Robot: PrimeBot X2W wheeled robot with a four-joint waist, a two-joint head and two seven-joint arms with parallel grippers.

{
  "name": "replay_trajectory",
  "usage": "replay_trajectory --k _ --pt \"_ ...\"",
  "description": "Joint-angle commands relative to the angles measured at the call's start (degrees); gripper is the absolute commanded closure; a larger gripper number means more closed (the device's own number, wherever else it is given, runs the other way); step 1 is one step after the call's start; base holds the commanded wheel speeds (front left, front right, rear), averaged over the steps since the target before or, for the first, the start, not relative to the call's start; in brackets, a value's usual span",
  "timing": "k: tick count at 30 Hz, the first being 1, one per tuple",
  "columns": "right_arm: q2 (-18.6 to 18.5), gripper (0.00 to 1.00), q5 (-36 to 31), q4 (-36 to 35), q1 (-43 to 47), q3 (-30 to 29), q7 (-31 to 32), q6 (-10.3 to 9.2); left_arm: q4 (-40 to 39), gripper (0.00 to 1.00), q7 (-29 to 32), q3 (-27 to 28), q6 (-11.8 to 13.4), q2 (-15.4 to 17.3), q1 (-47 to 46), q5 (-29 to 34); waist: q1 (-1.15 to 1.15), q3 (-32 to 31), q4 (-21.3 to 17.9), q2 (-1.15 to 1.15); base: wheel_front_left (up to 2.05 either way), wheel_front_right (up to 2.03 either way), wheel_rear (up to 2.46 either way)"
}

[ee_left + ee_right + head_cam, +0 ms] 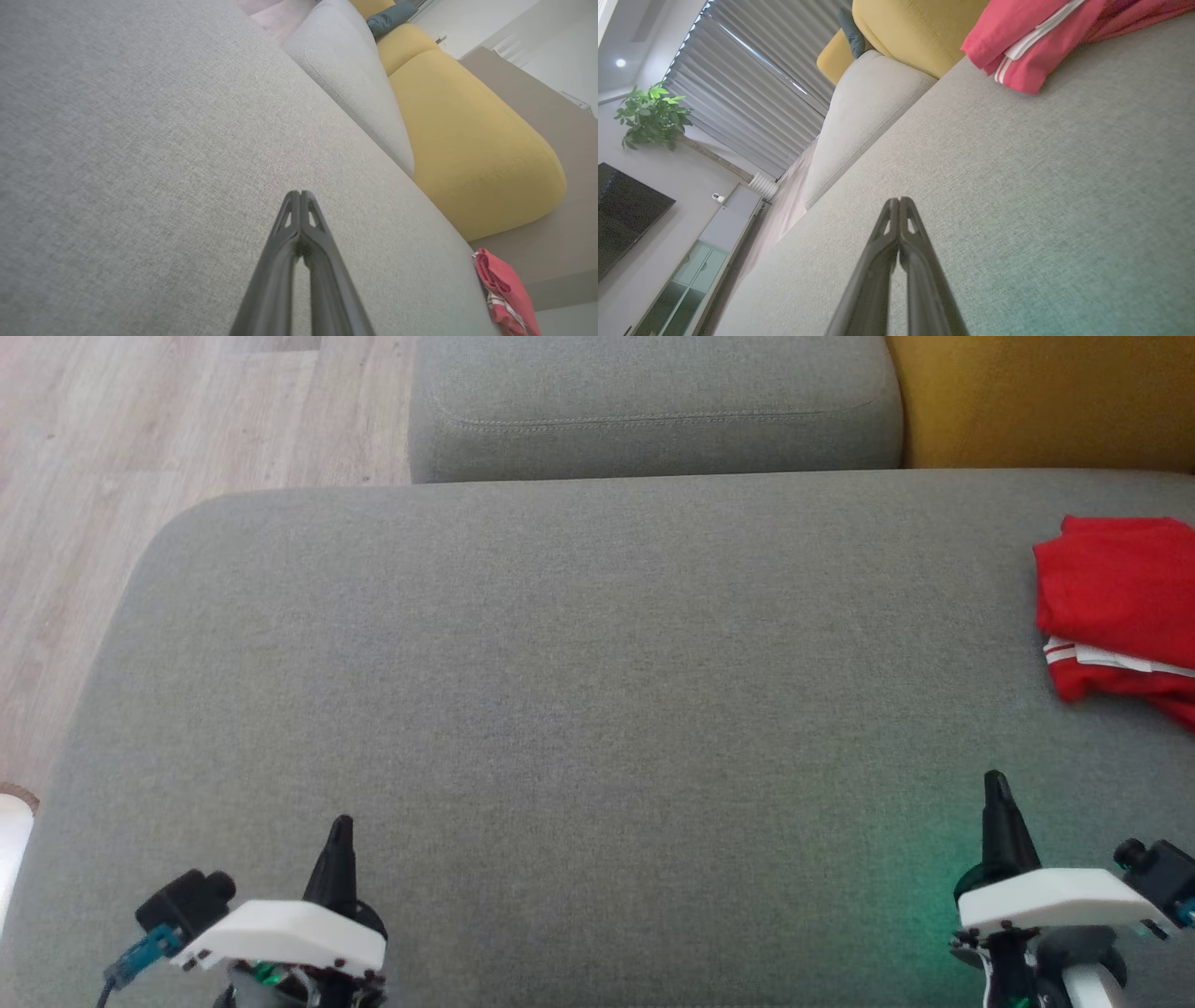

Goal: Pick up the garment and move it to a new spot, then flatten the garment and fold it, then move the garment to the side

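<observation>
Nearest the head camera, both grippers sit low over the near edge of the grey sofa seat (pixel 597 691). The left gripper (pixel 342 826) is toward the near left corner and the right gripper (pixel 995 782) toward the near right corner. Each has its two dark fingers pressed together into a single point, with nothing between them. Each wrist camera confirms this (the fingertips meet, with small slots of light lower down the fingers). Each also shows its own gripper above bare grey fabric. A green glow tints the seat just left of the right gripper.

Farther along the right edge of the seat lies the garment (pixel 1116 588), red with white stripes, folded into a compact bundle and well apart from both grippers. The head view cuts off its right side. The right wrist view shows the stripes at a folded hem and the layers stacked (detail the head view gives more faintly). The left wrist view sees the bundle as a small pink-red shape at the seat's far end, right at the rim.

Beyond the far edge stand a grey back cushion (pixel 653 411) and, to its right, a yellow cushion (pixel 1046 401). Pale wood floor (pixel 140 448) lies past the left edge. The right wrist view adds the room behind: grey blinds (pixel 752 79), a leafy plant (pixel 651 114), a dark screen (pixel 626 214) and a pale cabinet (pixel 691 261). A dark teal pillow (pixel 392 14) shows in the left wrist view beyond the yellow cushion.
</observation>
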Motion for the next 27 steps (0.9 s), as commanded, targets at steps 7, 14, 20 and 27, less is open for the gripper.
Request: replay_trajectory --k 7,14,20,27 --pt "-0.2 1.0 6.7 -3.0 -3.4 -0.4 1.6 0.19 -2.4 1.0 1.5 3.0 -1.2 0.8 -3.6 -6.4 0.0 0.1 -0.2 0.0 0.0 0.0 0.0" --pt "-0.2 1.0 11.3 -3.7 -3.4 -0.9 2.7 0.21 -2.7 1.0 2.7 4.2 -1.9 0.8 -4.0 -10.8 0.0 0.2 -0.3 0.0 0.0 0.0 0.0" --pt "-0.2 1.0 14.6 -4.1 -3.5 -1.2 3.5 0.23 -2.9 1.0 3.5 5.1 -2.4 0.8 -4.3 -14.0 0.0 0.3 -0.4 0.0 0.0 0.0 0.0" --pt "-0.2 1.0 19.2 -4.8 -3.6 -1.7 4.6 0.25 -3.2 1.0 4.6 6.3 -3.1 0.9 -4.6 -18.4 0.0 0.4 -0.5 0.0 0.0 0.0 0.0"
